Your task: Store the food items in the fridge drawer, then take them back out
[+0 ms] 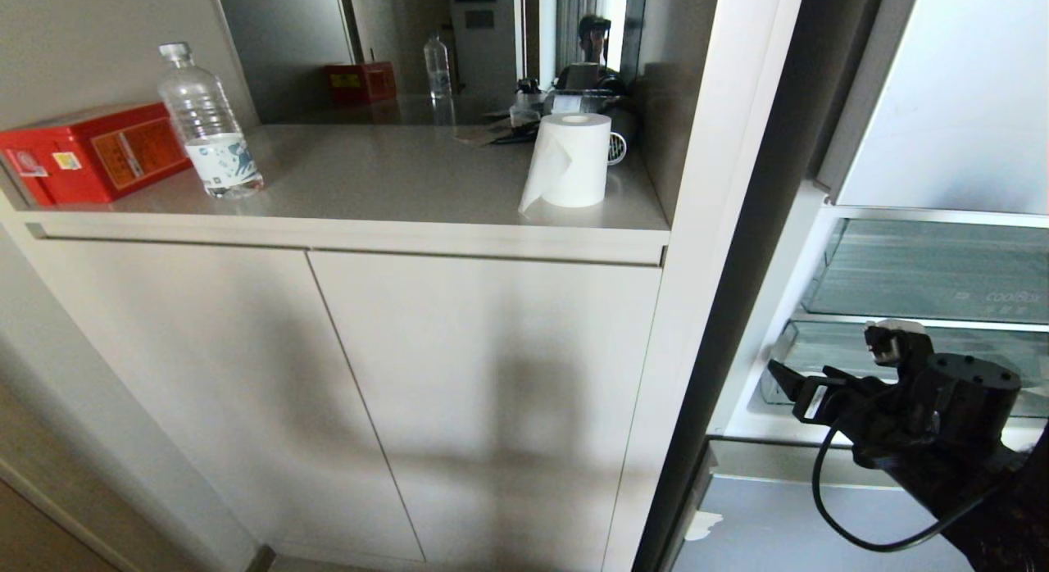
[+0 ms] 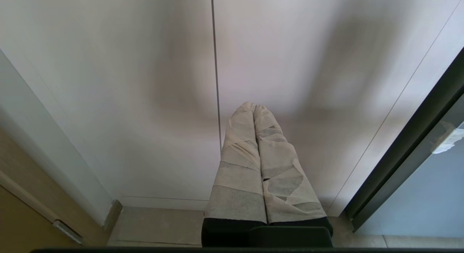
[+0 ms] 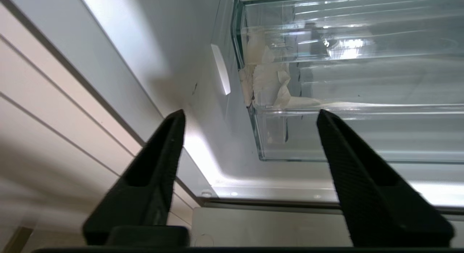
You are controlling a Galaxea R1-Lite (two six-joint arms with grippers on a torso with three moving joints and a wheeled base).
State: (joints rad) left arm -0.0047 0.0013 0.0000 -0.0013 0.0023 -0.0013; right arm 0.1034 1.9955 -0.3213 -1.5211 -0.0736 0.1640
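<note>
Red box with orange and yellow labels at the counter's left edge — the counter itself pale grey-beige. Clear bottle beside it, white label with blue marks. White paper roll near the right edge. Cabinet doors off-white. Right gripper black; left gripper wrapped in beige tape — drawer clear, ribbed.

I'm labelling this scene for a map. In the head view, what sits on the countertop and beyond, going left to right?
red box → water bottle → toilet paper roll → right tool, open in front of the clear fridge drawer.
</note>
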